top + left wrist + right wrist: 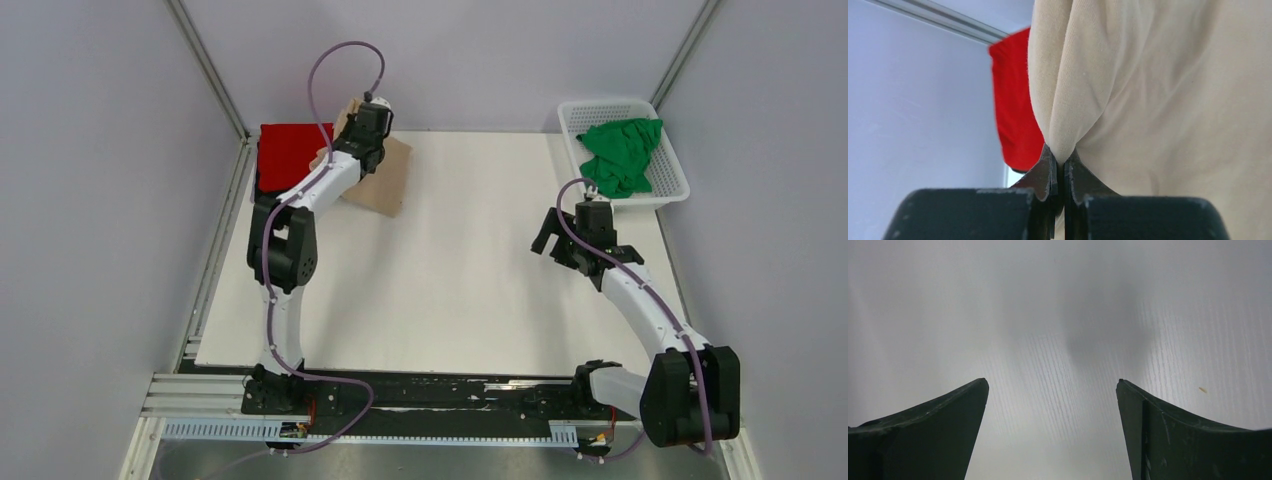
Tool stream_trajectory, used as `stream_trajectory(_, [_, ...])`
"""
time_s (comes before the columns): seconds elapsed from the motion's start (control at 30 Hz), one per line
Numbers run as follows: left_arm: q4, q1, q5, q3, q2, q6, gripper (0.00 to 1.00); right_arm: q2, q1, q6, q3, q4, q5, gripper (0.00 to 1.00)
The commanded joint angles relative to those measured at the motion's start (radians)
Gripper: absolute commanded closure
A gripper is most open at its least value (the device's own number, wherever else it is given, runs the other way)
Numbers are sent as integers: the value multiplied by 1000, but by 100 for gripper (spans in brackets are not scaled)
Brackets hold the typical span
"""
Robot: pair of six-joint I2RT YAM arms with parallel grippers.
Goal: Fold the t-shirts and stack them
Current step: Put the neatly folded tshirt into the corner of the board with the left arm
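Top view: my own wrist hides most of my left claw. The wrist view shows it clenched on a pinched fold of the beige t-shirt. That shirt is soft and wrinkled and hangs from my left claw over the far left of the table, its left part cut off behind my arm. The red t-shirt lies flat in the far-left corner, just beside the beige one; I can't tell whether they touch. The green t-shirt is crumpled in the white lattice basket at far right. My right claw is spread wide over bare table, grasping nothing.
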Motion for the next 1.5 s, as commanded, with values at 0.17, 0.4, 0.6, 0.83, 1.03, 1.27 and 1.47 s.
stream_trajectory(0.17, [145, 105, -46, 182, 19, 223, 100, 30, -20, -12, 19, 7, 31, 0])
stream_trajectory(0.4, [28, 160, 54, 300, 7, 167, 100, 54, -24, -15, 24, 3, 3, 0])
stream_trajectory(0.6, [-44, 160, 168, 315, -75, 97, 100, 70, -33, -9, 33, -1, -19, 0])
stream_trajectory(0.83, [-87, 160, 240, 360, -130, 62, 100, 72, -37, 1, 35, -5, -67, 0])
stream_trajectory(1.03, [-108, 160, 249, 404, -132, 63, 100, 71, -36, 4, 33, -5, -79, 0])
stream_trajectory(1.27, [-134, 161, 263, 428, -133, 48, 100, 77, -37, 7, 38, -5, -70, 0])
stream_trajectory(1.47, [-140, 187, 285, 396, -138, 16, 100, 92, -36, 8, 39, -6, -68, 0])
